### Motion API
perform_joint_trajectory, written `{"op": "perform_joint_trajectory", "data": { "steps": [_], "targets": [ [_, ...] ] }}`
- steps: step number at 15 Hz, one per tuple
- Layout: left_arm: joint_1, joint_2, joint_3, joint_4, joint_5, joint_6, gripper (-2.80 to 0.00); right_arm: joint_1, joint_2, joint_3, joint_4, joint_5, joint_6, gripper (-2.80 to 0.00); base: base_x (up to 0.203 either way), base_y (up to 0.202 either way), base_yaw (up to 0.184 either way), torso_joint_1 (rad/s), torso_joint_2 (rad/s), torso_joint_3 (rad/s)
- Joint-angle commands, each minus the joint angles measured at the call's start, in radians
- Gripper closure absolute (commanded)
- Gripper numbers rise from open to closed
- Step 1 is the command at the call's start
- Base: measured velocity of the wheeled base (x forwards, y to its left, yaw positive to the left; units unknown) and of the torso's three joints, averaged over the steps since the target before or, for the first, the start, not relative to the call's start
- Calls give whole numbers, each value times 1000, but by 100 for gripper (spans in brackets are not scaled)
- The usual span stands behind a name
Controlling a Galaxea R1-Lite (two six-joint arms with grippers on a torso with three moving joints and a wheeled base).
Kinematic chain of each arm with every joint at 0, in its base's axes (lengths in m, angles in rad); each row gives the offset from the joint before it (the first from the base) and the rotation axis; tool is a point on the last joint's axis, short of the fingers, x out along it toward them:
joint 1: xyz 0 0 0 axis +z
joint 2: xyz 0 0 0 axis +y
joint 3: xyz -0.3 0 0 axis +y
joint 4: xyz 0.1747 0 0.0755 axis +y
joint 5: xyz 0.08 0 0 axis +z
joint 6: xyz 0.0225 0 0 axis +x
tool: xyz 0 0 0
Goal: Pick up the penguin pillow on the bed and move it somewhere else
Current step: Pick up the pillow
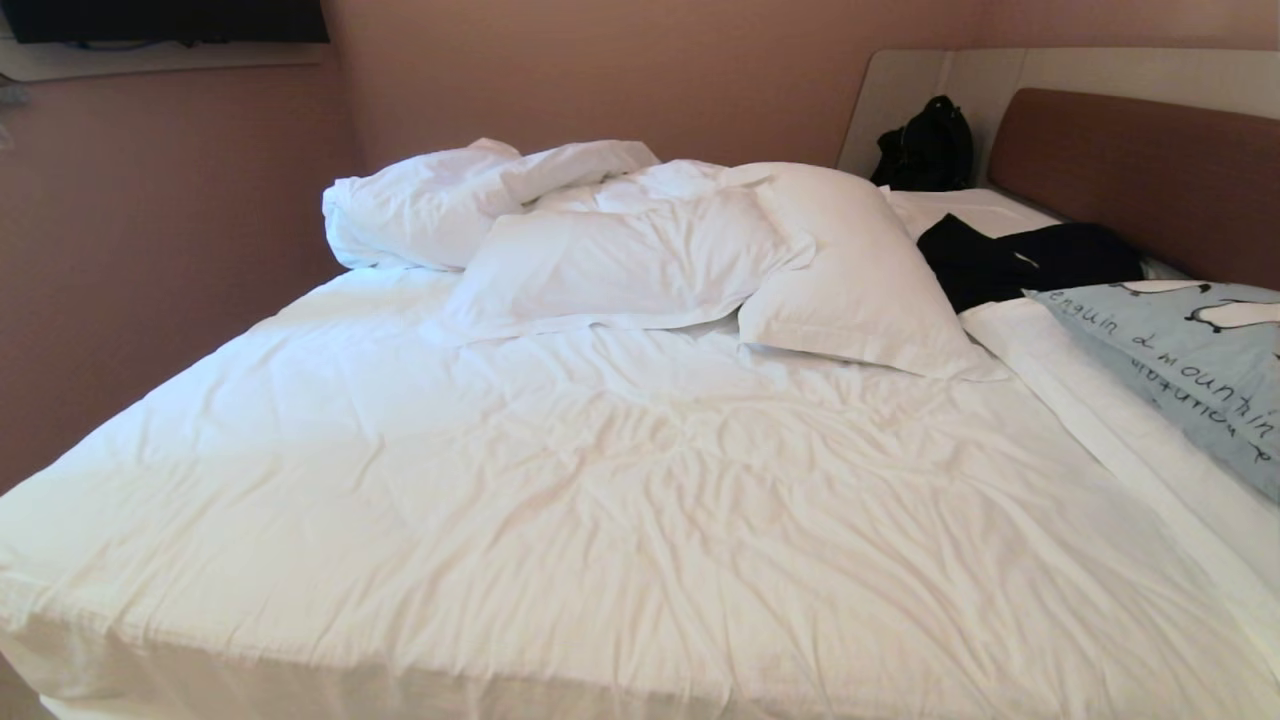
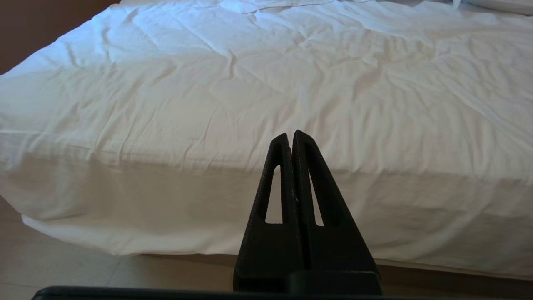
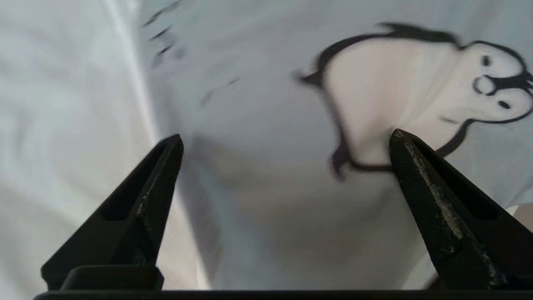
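Light-blue penguin pillow with dark lettering, flat at the white bed's right edge, near the headboard.

The penguin pillow, lying at the headboard end of the bed, runs off the head view's right edge, so only part of its lettering and of two penguins shows, and its full outline cannot be told. A dark garment beside the pillow has its left end against a white pillow. What the black bag by the headboard rests on cannot be told. In the right wrist view the pillow fills most of the picture, its print and lettering smeared by blur, and one penguin is partly covered by a fingertip. Neither arm appears in the head view.
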Motion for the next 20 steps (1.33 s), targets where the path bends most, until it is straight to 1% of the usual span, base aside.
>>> {"op": "perform_joint_trajectory", "data": {
  "steps": [1,3,6,8,9,11,12,14,20],
  "targets": [
    [0,0,2,0,0,0,0,26,-50,49,-3,-3,-112,-280,0,0,0,0,0,0],
    [0,0,2,0,0,0,0,45,-52,76,-9,-7,-154,-280,0,0,0,0,0,0],
    [0,0,2,0,0,0,0,50,-36,78,-24,-31,-162,-280,0,0,0,0,0,0],
    [0,0,2,0,0,0,0,71,14,76,-59,-103,-167,-280,0,0,0,0,0,0],
    [0,0,2,0,0,0,0,81,47,76,-102,-147,-172,-280,0,0,0,0,0,0],
    [0,0,2,0,0,0,0,104,108,87,-274,-253,-190,-280,0,0,0,0,0,0],
    [0,0,2,0,0,0,0,111,114,105,-320,-279,-209,-280,0,0,0,0,0,0],
    [0,0,2,0,0,0,0,130,98,131,-330,-285,-225,-280,0,0,0,0,0,0],
    [0,0,2,0,0,0,0,144,104,131,-334,-320,-228,-280,0,0,0,0,0,0]
  ]
}}
